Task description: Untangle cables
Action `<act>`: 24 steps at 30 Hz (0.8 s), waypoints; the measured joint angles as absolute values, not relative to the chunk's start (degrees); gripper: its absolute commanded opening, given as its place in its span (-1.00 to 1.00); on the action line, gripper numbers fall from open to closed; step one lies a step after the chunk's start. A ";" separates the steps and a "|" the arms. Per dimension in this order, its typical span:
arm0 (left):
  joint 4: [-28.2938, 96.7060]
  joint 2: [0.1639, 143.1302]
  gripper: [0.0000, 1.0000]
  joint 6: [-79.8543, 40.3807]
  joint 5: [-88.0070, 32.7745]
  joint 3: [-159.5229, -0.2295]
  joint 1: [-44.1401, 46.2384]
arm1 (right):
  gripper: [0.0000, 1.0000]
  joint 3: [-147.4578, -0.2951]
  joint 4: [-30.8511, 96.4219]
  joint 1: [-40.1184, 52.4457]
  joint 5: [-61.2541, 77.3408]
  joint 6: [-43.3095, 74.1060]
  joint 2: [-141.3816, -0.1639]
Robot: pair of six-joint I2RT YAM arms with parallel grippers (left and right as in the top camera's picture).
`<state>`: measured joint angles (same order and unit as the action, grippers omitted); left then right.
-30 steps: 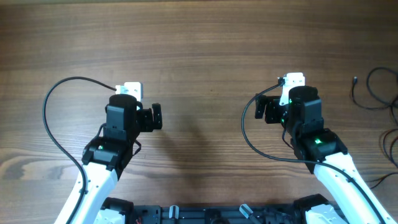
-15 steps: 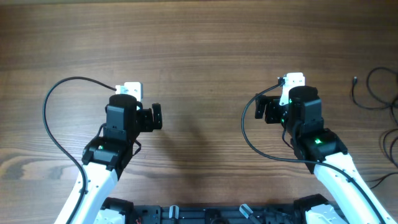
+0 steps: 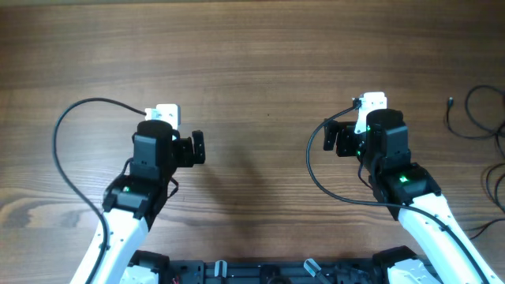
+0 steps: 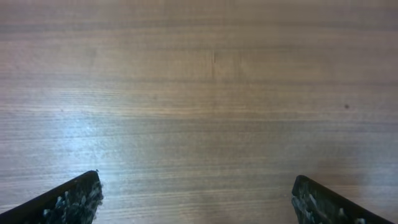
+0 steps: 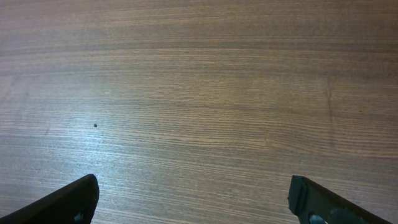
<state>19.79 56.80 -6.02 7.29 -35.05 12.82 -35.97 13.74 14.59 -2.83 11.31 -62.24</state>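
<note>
The cables (image 3: pixel 476 112) are thin black cords lying in loose loops at the far right edge of the wooden table (image 3: pixel 260 71), with a tiny plug (image 3: pixel 450 101) at one end; further strands (image 3: pixel 495 180) run off the right edge. My left gripper (image 3: pixel 197 147) is open and empty over bare wood at the left; in the left wrist view its jaws (image 4: pixel 196 198) are wide apart. My right gripper (image 3: pixel 331 136) is open and empty, well left of the cables; in the right wrist view its jaws (image 5: pixel 193 198) are wide apart. Neither wrist view shows a cable.
A thicker black wire (image 3: pixel 61 154) loops out to the left of the left arm, and another (image 3: pixel 314 180) curves beside the right arm. The arm bases stand at the table's front edge (image 3: pixel 260 272).
</note>
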 measured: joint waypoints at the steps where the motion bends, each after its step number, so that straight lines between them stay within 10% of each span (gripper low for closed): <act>1: 19.07 54.81 1.00 -6.04 7.44 -34.96 12.45 | 0.99 -35.97 13.74 14.59 -2.83 11.31 -62.24; 24: 23.92 6.42 1.00 -11.57 7.88 -20.75 2.44 | 1.00 -35.97 14.06 14.59 -2.83 11.31 -62.41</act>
<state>23.92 6.42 -11.57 7.88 -20.75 2.44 -35.97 14.06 14.59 -2.83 11.31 -62.41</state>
